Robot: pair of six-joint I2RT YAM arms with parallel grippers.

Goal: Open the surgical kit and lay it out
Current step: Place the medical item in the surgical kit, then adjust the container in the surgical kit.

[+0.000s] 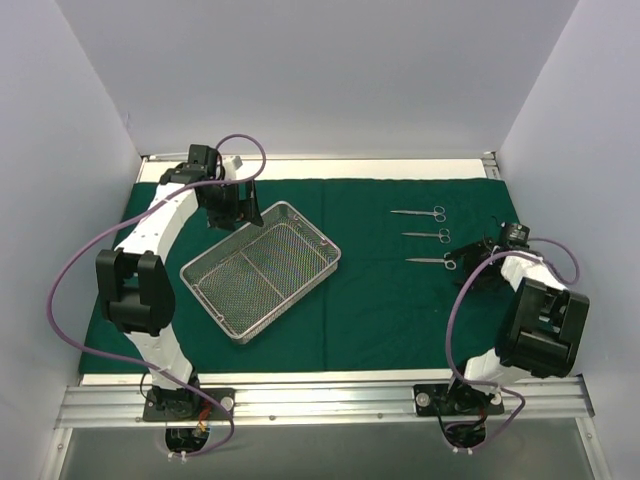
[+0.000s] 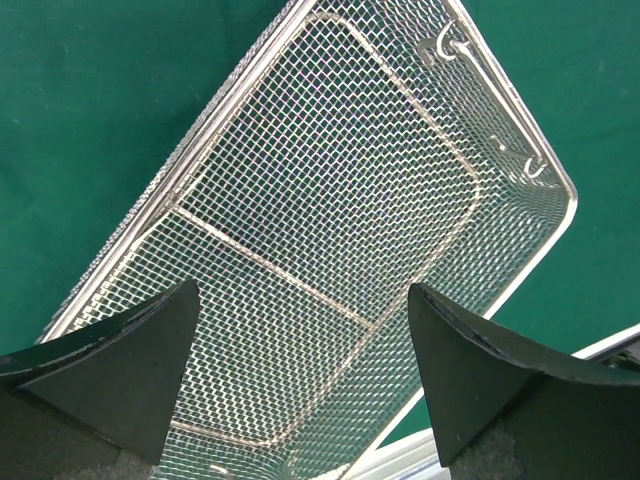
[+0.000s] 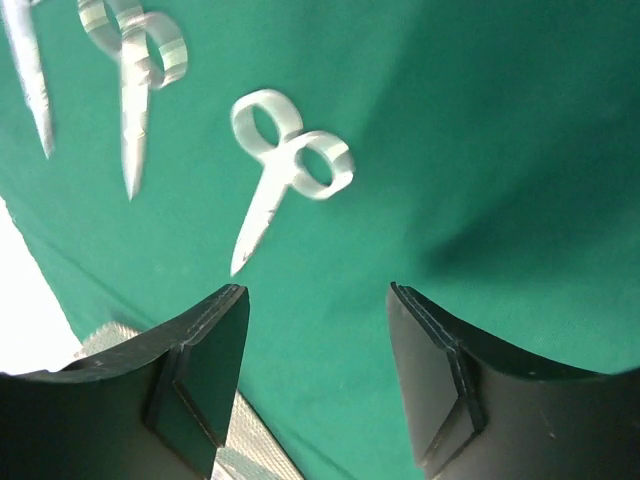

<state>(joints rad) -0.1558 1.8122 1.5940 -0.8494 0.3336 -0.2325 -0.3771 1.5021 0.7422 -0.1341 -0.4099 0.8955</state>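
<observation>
The dark green cloth (image 1: 380,300) lies spread flat over the table. The silver wire-mesh tray (image 1: 260,270) sits on it, turned at an angle, left of centre, with nothing in it; it fills the left wrist view (image 2: 330,200). Three shiny scissor-like instruments (image 1: 425,237) lie in a row on the cloth at the right, and all three show in the right wrist view (image 3: 285,175). My left gripper (image 1: 248,218) is open and empty above the tray's far corner. My right gripper (image 1: 470,258) is open and empty just right of the nearest instrument (image 1: 432,261).
White walls close in the back and both sides. A bare white strip of table (image 1: 320,168) runs behind the cloth. A metal rail (image 1: 320,400) with both arm bases runs along the near edge.
</observation>
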